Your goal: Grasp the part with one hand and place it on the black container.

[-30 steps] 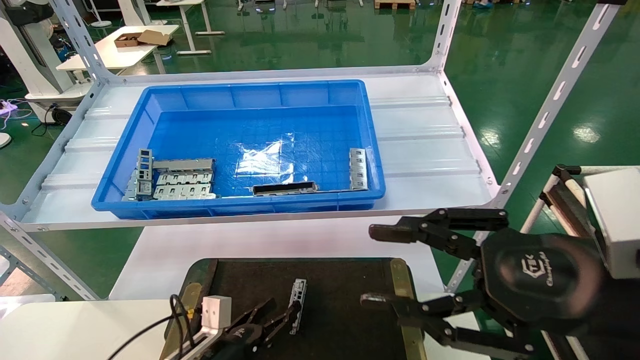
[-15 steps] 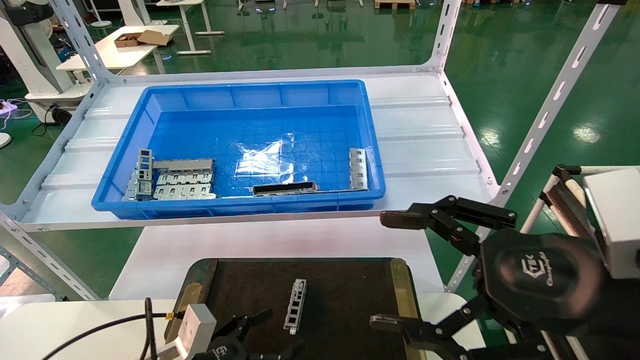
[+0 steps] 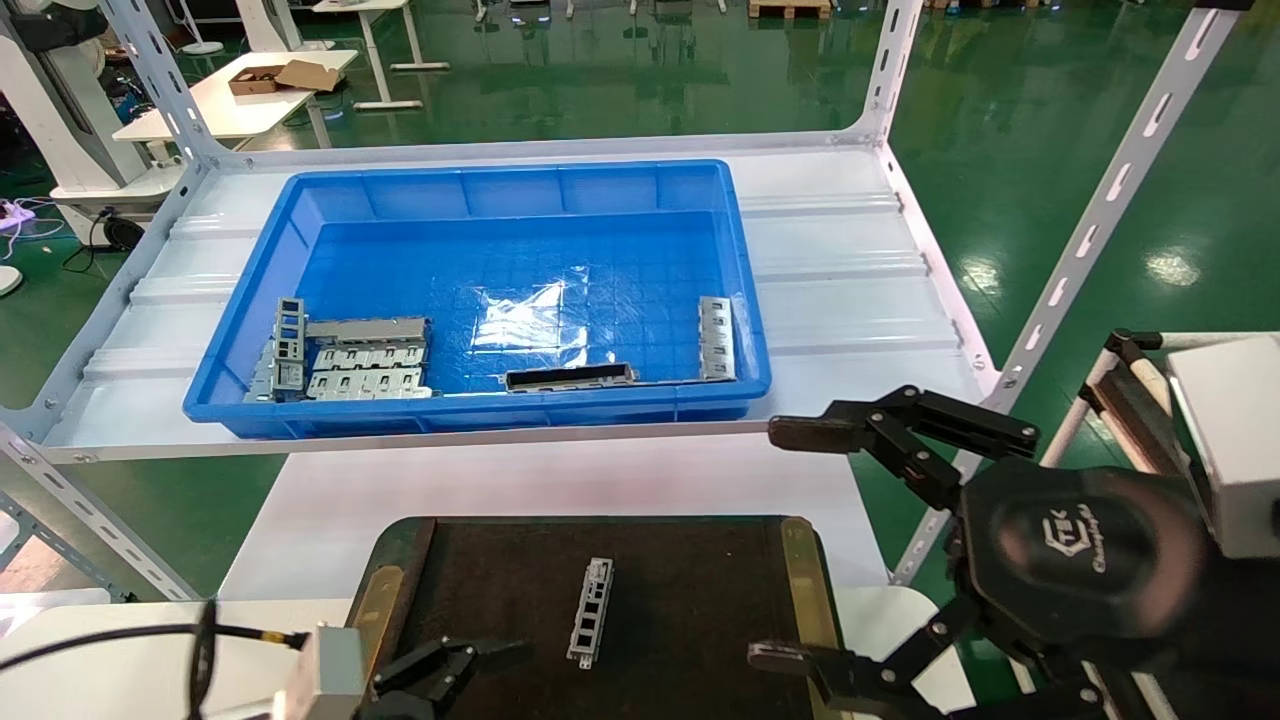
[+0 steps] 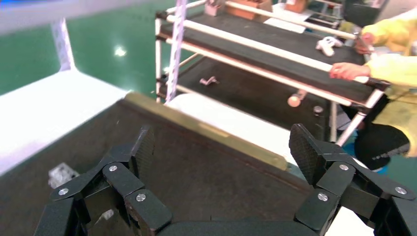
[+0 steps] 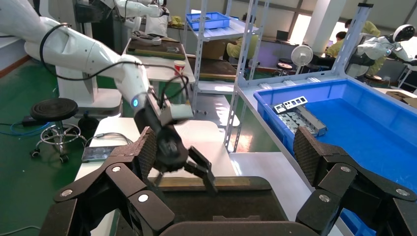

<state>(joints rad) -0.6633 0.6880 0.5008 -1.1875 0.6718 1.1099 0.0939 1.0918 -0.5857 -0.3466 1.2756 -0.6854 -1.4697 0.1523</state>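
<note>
Part: small slim silver-grey metal bar with rectangular windows; lies flat near the middle of the tray, long axis running roughly 12 to 6 o'clock; nothing touches it
Container: large flat brown-black rectangular tray with brass-coloured side strips; sits on the white worktop, at 6 o'clock from the bin
Left hand: black claw on the white arm; at 8 o'clock from the bar, over the tray's near left corner; fingers spread apart, holding nothing
Right hand: bigger black claw; at 3 o'clock from the bar, above the tray's right strip; fingers wide apart, empty
Bin: big blue plastic bin; on the white shelf at 12 o'clock, holding grey slotted plates and a dark narrow channel
</note>
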